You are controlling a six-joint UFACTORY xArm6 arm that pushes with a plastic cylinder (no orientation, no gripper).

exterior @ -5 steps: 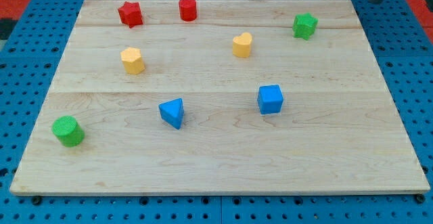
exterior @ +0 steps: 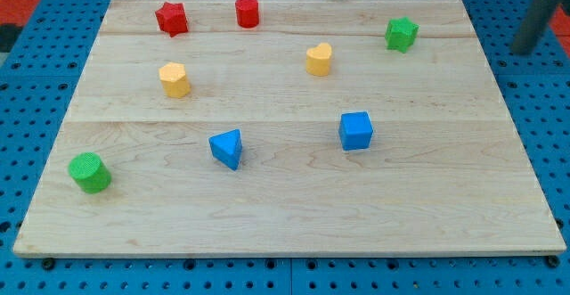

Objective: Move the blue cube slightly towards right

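Note:
The blue cube [exterior: 356,130] sits on the wooden board [exterior: 285,206], right of centre. My tip [exterior: 524,51] is the lower end of a dark rod at the view's upper right, beyond the board's right edge, far up and right of the blue cube. It touches no block.
A blue triangular block [exterior: 227,147] lies left of the cube. A yellow heart-like block [exterior: 319,59] and a yellow block [exterior: 175,79] lie above. A green star [exterior: 401,34], red cylinder [exterior: 247,12], red star [exterior: 171,17] and green cylinder [exterior: 90,172] stand near the edges.
The rod has moved down and to the right at the view's upper right corner. No block has moved.

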